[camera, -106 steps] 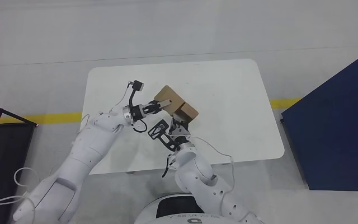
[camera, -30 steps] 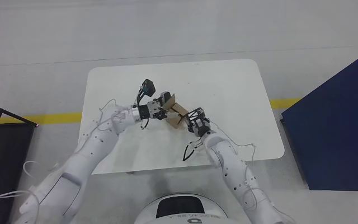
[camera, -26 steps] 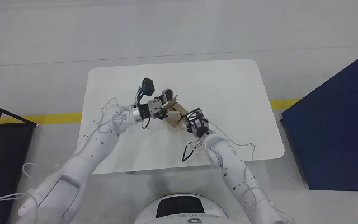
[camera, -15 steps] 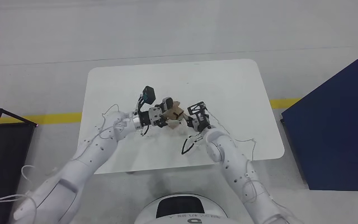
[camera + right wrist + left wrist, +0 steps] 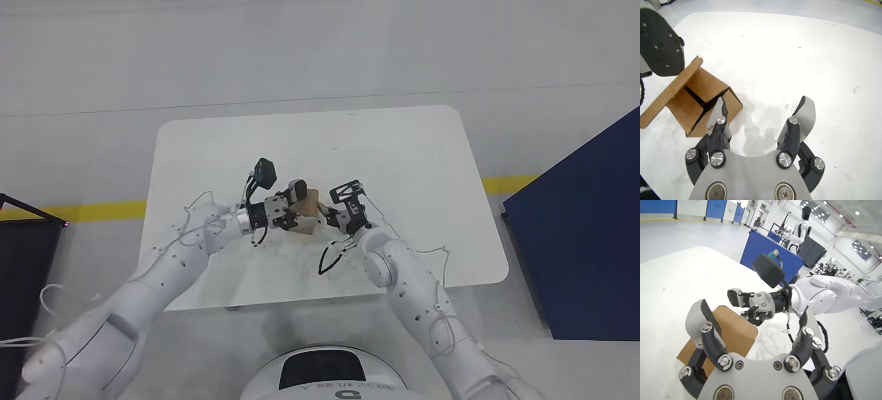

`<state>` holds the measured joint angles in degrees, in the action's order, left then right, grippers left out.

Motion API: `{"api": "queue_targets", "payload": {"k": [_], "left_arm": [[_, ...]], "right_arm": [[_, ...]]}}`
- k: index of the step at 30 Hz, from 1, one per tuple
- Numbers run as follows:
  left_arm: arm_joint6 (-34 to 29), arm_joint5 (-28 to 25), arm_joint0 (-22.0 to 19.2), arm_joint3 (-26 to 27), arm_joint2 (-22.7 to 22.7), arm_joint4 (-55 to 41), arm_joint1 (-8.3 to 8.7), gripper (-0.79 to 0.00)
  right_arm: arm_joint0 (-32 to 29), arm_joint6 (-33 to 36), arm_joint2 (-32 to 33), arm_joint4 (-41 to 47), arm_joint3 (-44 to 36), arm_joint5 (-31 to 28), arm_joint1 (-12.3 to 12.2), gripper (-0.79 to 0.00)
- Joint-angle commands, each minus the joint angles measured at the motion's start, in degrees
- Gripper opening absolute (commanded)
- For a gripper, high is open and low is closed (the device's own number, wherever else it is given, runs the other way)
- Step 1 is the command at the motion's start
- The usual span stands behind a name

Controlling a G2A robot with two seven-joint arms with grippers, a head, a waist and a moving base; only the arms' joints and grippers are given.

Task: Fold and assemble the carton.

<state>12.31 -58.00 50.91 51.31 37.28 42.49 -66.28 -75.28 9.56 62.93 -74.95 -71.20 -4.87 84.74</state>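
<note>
Presently logged: carton (image 5: 696,98) lay between my left claw (image 5: 754,311) and right claw (image 5: 763,104), just beside both; each spread apart, clamping nothing.

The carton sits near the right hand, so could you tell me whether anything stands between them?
Nothing visible does. The open right hand is right beside the carton, with one finger at its open end. The left hand, also open, has a pad at the upper flap on the far side, out of the right hand's path.
</note>
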Motion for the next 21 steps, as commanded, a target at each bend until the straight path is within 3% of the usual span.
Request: {"api": "queue_targets", "payload": {"k": [1, 8, 15, 21], "left_arm": [[-0.4, 0.0, -0.5, -0.5, -0.7, -0.9, -0.26, 0.0], [-0.5, 0.0, -1.8, -2.3, -2.3, -2.1, -0.9, 0.0], [0.2, 0.0, -2.4, -3.8, -3.3, -1.9, -1.37, 0.0], [1.0, 0.0, -2.9, -4.4, -3.9, -2.1, -1.63, 0.0]], "right_arm": [[-0.3, -0.5, 0.2, 0.4, -0.3, 0.0, -0.1, -0.2], [-2.1, -2.7, 1.7, 2.8, -2.2, -0.6, -0.4, -0.222], [-5.4, -6.9, 3.8, 4.3, -6.1, -5.3, -1.3, -0.286], [-7.2, -6.1, 4.3, 3.4, -8.8, -7.2, -2.0, -0.286]]}}
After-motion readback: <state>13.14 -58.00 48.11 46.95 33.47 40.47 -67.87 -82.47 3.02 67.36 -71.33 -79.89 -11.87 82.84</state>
